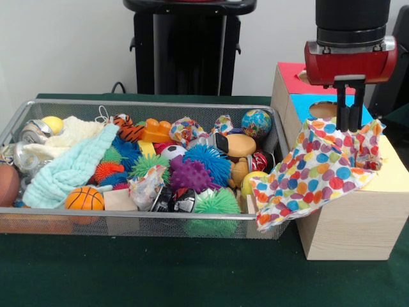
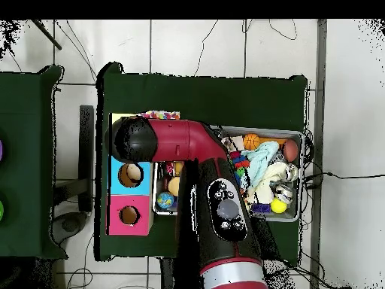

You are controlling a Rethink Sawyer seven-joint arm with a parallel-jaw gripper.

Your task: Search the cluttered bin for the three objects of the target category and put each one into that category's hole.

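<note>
Left of the yellow-topped box (image 1: 391, 169) we see the bin (image 1: 140, 219), crowded with balls, a mint towel (image 1: 70, 169) and a cream cloth (image 1: 67, 134); a second dotted cloth is discernible there. Over that box we see the gripper (image 1: 349, 125), its fingers together and clamped on one dotted cloth (image 1: 319, 169). This cloth lies on the box below the fingers, draping leftward onto the bin corner. We judge the release depends on the hole lying beneath. That hole is hidden by cloth and, overhead, by the arm.
</note>
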